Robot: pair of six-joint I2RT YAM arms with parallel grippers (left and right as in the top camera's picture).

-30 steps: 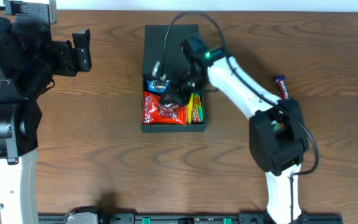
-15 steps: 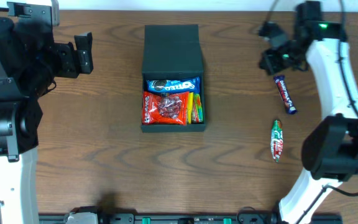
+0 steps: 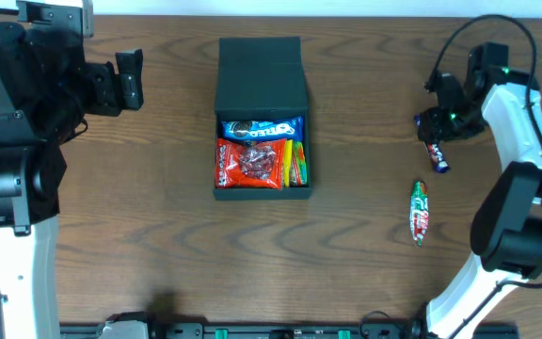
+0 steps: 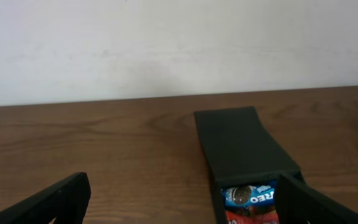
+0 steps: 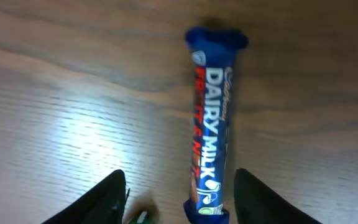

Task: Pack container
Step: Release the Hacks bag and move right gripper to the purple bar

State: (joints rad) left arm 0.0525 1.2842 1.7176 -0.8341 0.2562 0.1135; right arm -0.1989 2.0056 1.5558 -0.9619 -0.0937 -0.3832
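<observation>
Cardboard like this should be light and stiff yet easy to dent, so the container (image 3: 262, 71) is best moved by its side walls, and its hinged flap taken at the free edge. It sits mid-tabletop (image 3: 158, 235) with the flap laid open. The tray holds a blue packet (image 3: 262, 127) reading OREO, a red packet (image 3: 249, 165) whose print is too small to read, and a yellow-green packet (image 3: 296, 162) against its right wall. Well to the container's right lies a blue bar (image 5: 211, 143) lettered DAIRY MILK. It looks light, firm and slick-wrapped, so a grip across its middle suits. The right hand (image 5: 180, 186) hangs over it, fingers spread either side, holding nothing. The left hand (image 3: 125, 80), well to the container's left, is likewise spread and empty.
</observation>
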